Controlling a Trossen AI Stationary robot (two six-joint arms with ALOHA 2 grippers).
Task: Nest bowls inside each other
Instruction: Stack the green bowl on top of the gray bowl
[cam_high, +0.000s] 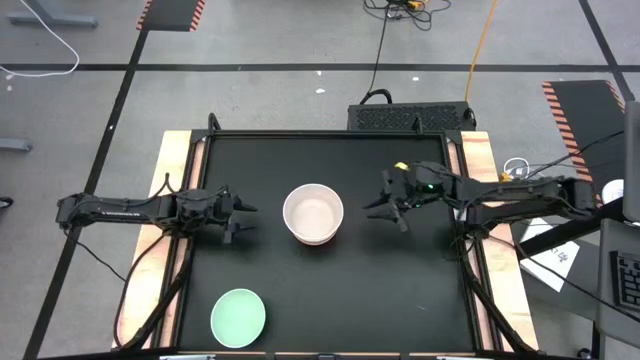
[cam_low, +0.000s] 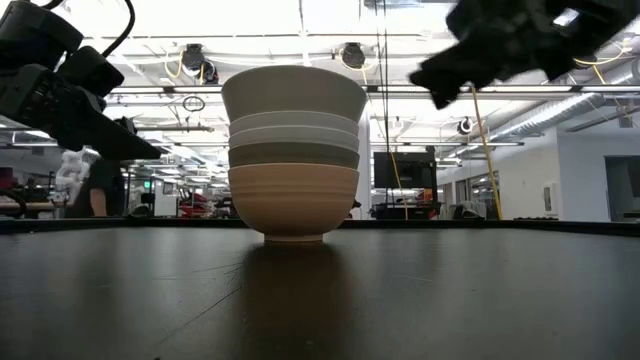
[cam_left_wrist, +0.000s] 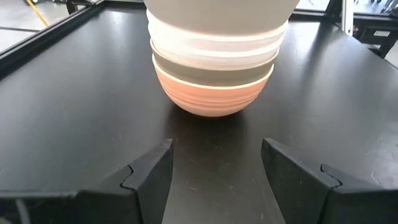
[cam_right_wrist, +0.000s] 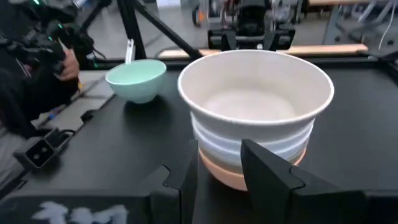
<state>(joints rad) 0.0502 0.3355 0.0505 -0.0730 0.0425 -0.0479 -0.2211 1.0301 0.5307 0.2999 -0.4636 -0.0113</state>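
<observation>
Several nested bowls form a stack (cam_high: 313, 213) at the table's middle: a salmon-orange bowl (cam_low: 293, 200) at the bottom, resting on its foot, an olive one and white ones above, and a pale bowl (cam_right_wrist: 255, 87) on top. A mint green bowl (cam_high: 238, 317) stands alone near the front left, also seen in the right wrist view (cam_right_wrist: 137, 78). My left gripper (cam_high: 245, 218) hovers open to the left of the stack, its fingers (cam_left_wrist: 155, 171) short of it. My right gripper (cam_high: 383, 212) hangs open above the table to the right of the stack, with nothing between its fingers (cam_right_wrist: 267, 168).
The black tabletop (cam_high: 330, 300) has raised wooden rails on the left (cam_high: 170, 180) and right (cam_high: 480, 180). A dark box (cam_high: 410, 117) with cables sits beyond the far edge. Bare black surface lies in front of the stack and at the front right.
</observation>
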